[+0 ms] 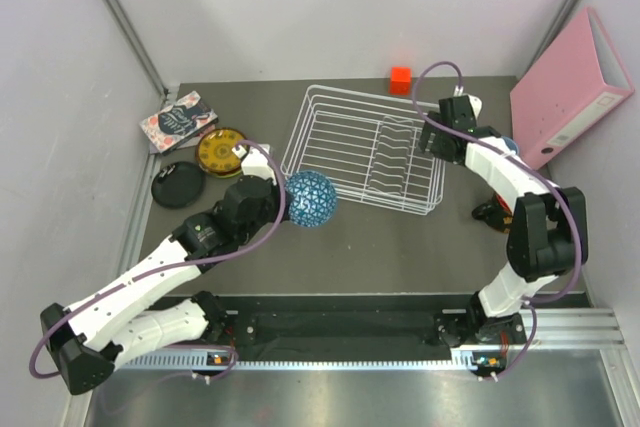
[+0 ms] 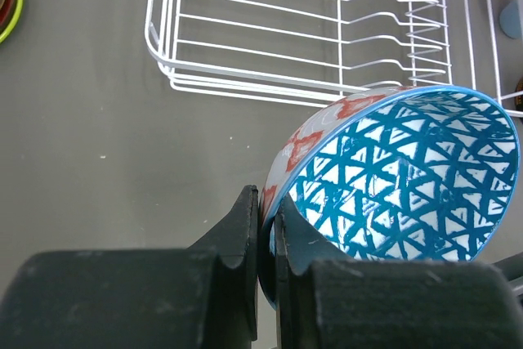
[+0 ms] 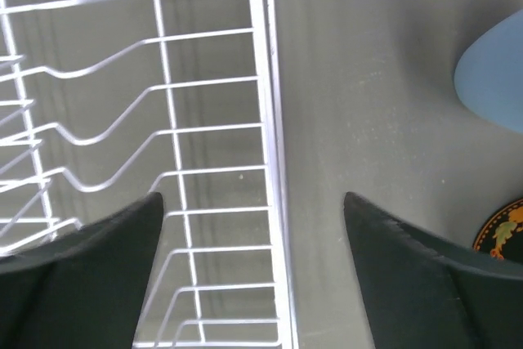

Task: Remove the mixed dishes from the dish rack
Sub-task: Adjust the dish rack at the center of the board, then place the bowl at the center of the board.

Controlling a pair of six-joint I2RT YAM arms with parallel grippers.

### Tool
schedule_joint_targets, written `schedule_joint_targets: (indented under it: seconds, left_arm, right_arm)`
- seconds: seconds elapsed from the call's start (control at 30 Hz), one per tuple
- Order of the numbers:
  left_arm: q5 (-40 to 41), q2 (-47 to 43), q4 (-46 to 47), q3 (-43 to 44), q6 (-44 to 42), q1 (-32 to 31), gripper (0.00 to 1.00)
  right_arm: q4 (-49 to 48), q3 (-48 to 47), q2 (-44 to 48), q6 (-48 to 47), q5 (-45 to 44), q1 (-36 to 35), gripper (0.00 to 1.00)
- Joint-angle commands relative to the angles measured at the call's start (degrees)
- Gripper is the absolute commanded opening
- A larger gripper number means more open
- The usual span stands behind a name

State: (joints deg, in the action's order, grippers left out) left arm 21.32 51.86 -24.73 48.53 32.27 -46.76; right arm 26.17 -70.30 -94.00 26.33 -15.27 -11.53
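Left hand (image 2: 265, 230) fills the bottom of its wrist view, black fingers (image 2: 237, 234) pinched onto the rim of the blue patterned bowl (image 2: 409, 177), one finger inside the wall, one outside. Step in hand, as judged: bowl is out of the dish rack (image 2: 245, 81) and being carried to a set-down spot.

Far left on the surface (image 1: 380, 247), a yellow plate (image 1: 221, 150) and a black plate (image 1: 178, 185) lie flat, just beside each other, near a book (image 1: 178, 119). Bowl is right of them, just beside the rack's near-left corner and outside it. It is tipped on its side, mouth toward the wrist camera. It does not touch the surface. Look: blue inside with a white triangle lattice, thin blue lip, pale outside with red marks, glossy.

Rack shows only bare wire in the top view, no dish in it. Right hand (image 3: 252, 202) hangs over the rack's right rim, fingers spread wide, holding nothing, rim wire between them. Right of it, outside the rack, a light blue cup (image 3: 494, 79) is on the surface.

Next move likely calls for levelling the bowl, lowering it onto bare surface in front of the rack, then parting the fingers. The rim pinch is thin, so a tilt could let the bowl swing or slip.
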Motion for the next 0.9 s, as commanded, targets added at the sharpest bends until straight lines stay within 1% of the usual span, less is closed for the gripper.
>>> schedule_joint_targets:
  seconds: [0.0, 0.03, 0.17, 0.2, 0.3, 0.4, 0.5, 0.53, 0.57, 0.67, 0.73, 0.8, 0.87]
  left_arm:
    - [2.58, -1.15, 1.71, 1.56, 0.60, 0.18, 0.00]
    - [3.19, -1.14, 1.27, 1.91, 0.51, 0.18, 0.00]
    - [6.10, -1.23, -2.59, 3.06, 0.60, 0.27, 0.00]
    - [6.62, -1.14, -2.95, 2.97, 0.69, 0.18, 0.00]
    - [6.72, -0.62, -4.53, 1.83, 2.18, 0.27, 0.00]
    - [3.48, 2.19, -5.59, 1.04, 3.76, 0.36, 0.00]
    - [-3.02, 7.54, -7.08, 1.91, 5.17, 0.27, 0.00]
    - [-7.48, 9.12, -7.35, 2.44, 5.95, 0.27, 0.00]
    - [-9.52, 12.27, -7.96, 4.01, 6.57, 0.36, 0.00]
    - [-15.06, 16.50, -8.84, 6.22, 9.38, 0.27, 0.00]
    - [-15.87, 19.06, -8.84, 6.66, 10.26, 0.27, 0.00]
    - [-17.44, 20.65, -8.84, 6.66, 11.31, 0.44, 0.00]
    - [-21.04, 22.41, -5.69, 5.00, 12.37, 0.71, 0.00]
  right_arm:
    - [-1.65, -1.50, 7.23, 1.53, 1.29, -1.04, 0.96]
    - [-1.74, -1.50, 8.20, 2.06, 1.73, -1.13, 1.00]
    - [-1.56, -2.03, 13.65, 3.20, 2.35, -2.71, 1.00]
    - [-2.09, -2.21, 16.19, 3.29, 2.43, -2.97, 0.99]
    - [-3.49, -2.90, 20.50, 3.29, 3.31, -4.99, 1.00]
    - [-4.02, -3.53, 23.06, 2.59, 4.01, -8.85, 1.00]
    - [-5.60, -1.69, 25.43, 2.24, 5.07, -12.89, 1.00]
    - [-5.96, -1.07, 26.05, 2.32, 5.59, -14.04, 0.98]
    - [-6.13, -0.46, 26.49, 2.67, 5.95, -14.57, 0.97]
    - [-8.32, 2.88, 28.86, 3.38, 5.78, -15.98, 0.96]
    - [-11.31, 6.04, 31.32, 3.64, 5.07, -16.77, 1.00]
    - [-13.07, 8.42, 33.17, 3.99, 5.16, -17.03, 1.00]
    - [-13.51, 9.83, 34.05, 3.99, 5.68, -17.12, 1.00]
